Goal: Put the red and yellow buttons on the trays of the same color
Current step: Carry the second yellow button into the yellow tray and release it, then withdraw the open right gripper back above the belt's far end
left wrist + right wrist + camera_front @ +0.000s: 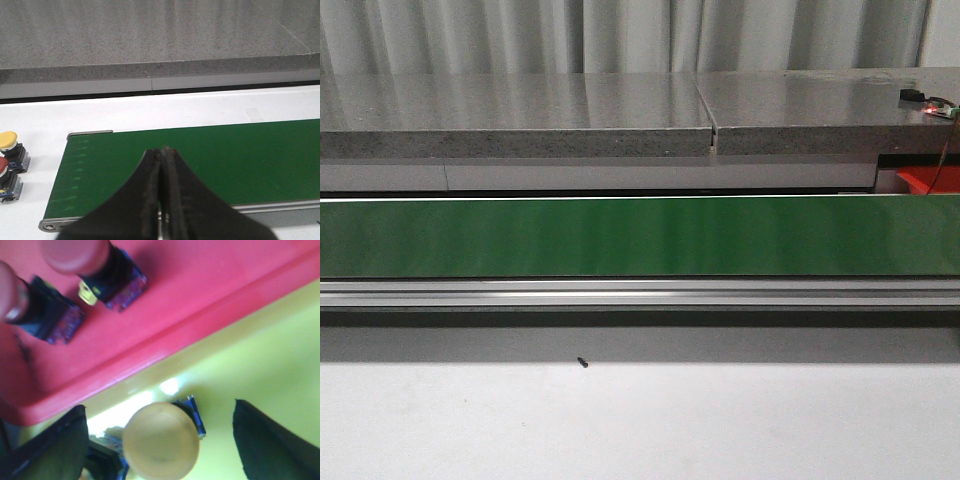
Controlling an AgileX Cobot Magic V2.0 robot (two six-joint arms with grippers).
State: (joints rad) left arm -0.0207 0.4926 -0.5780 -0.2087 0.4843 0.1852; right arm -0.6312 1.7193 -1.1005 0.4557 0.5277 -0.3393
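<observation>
The right gripper (pixel 160 440) had its two dark fingers (pixel 265 445) spread wide, and between them, touching neither, a yellow button (pixel 161 446) with a blue base sat on the floor of the yellow tray (pixel 270 355). Just beside it ran the raised rim of the red tray (pixel 200 325), the two trays lying edge to edge. Inside the red tray lay two red buttons, one (pixel 90 262) tipped over with its dark body and blue base pointing toward the rim, the other (pixel 30 307) near it and lying the same way; both were blurred, so finer detail could not be told. The left gripper (pixel 162 200) had its fingers (pixel 145 200) pressed together with nothing between them, hanging over the near edge of the green conveyor belt (pixel 225 160), close to that belt's end roller. Beyond that end of the belt, on the white bench (pixel 150 107), stood a second yellow button (pixel 11 145) upright on its base, and just beside it a third red button (pixel 6 177), partly cut off by the picture edge. Behind the belt lay a grey speckled stone slab (pixel 150 35). In the front view neither arm appeared; the belt crossed the bench from side to side, bare along the stretch that showed, a small dark speck (pixel 582 363) lay on the bench toward the near edge, and a corner of something red (pixel 930 180) showed at the far right, past the belt.
</observation>
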